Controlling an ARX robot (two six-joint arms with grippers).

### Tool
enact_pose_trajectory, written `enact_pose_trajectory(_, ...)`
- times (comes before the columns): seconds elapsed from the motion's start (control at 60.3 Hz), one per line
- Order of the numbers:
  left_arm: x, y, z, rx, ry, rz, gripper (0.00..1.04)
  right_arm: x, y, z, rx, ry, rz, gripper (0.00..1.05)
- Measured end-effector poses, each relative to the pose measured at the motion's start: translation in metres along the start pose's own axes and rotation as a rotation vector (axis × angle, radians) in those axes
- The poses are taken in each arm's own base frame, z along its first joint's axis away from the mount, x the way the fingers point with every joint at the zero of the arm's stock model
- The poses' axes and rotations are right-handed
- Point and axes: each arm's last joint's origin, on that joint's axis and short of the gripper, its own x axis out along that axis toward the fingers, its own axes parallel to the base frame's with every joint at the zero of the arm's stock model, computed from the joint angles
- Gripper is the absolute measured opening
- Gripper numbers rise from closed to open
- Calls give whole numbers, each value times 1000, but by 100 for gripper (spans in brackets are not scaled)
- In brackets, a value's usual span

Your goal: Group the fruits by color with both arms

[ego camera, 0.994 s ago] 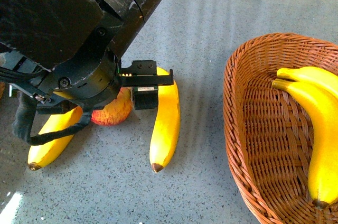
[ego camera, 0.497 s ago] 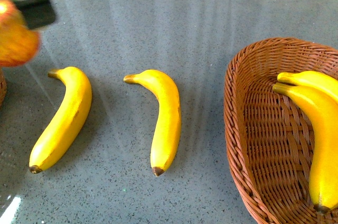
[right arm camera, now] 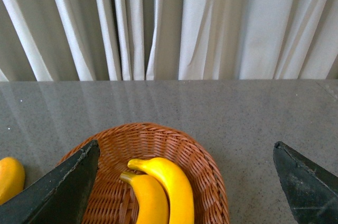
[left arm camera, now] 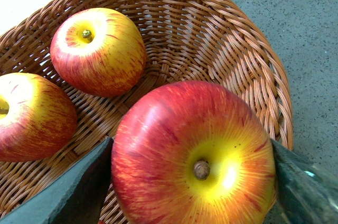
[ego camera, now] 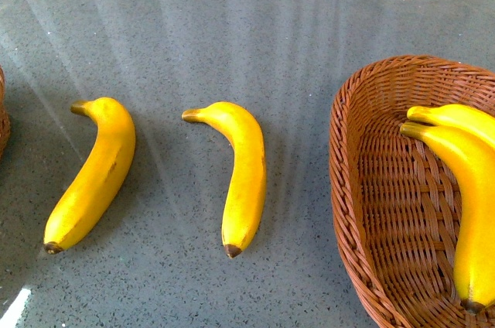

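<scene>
1. Dropping the apple (left arm camera: 179, 129) carelessly is the main risk. It hangs over the near side of the apple basket (left arm camera: 264, 76), and I judge it could bounce off the two apples (left arm camera: 97, 49) lying inside or roll over the rim onto the table (ego camera: 309, 49).
2. Lowering it too hard could instead bruise it against the weave or against its neighbours.
3. Left gripper (left arm camera: 190, 187): opening around that apple, one flat finger on either side, stem end facing the wrist camera. Whether the fruit touches the weave I cannot tell.
4. Right gripper (right arm camera: 185, 182): jaws spread wide and holding nothing, held level on the near side of the banana basket (right arm camera: 211, 171), where two bananas (right arm camera: 163, 187) lie side by side.
5. Two loose bananas lie on the table between the baskets, the left one (ego camera: 93, 173) well apart from the middle one (ego camera: 241, 173). Reaching for the middle one, the right arm could clip the banana basket's rim.
</scene>
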Motion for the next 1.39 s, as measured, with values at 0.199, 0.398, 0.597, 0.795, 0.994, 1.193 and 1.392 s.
enact_pose_trajectory(0.199, -1, -3, 2, -24, -28, -40, 96, 0, 0, 0, 0, 0, 0, 96)
enact_pose_trajectory(0.398, -26, 0, 10, -67, -110, -132, 96, 0, 0, 0, 0, 0, 0, 96)
enact_pose_trajectory(0.597, -57, 25, 10, 71, -386, -603, 77, 0, 0, 0, 0, 0, -1, 96)
enact_pose_trajectory(0.795, -76, 72, -11, 306, -662, -660, 26, 0, 0, 0, 0, 0, 2, 96)
enact_pose_trajectory(0.994, -85, 91, -30, 327, -668, -652, 2, 0, 0, 0, 0, 0, 2, 96)
enact_pose_trajectory(1.193, -91, 101, -40, 329, -668, -652, 2, 0, 0, 0, 0, 0, 2, 96)
enact_pose_trajectory(1.392, -91, 111, -55, 333, -660, -650, 2, 0, 0, 0, 0, 0, 2, 96)
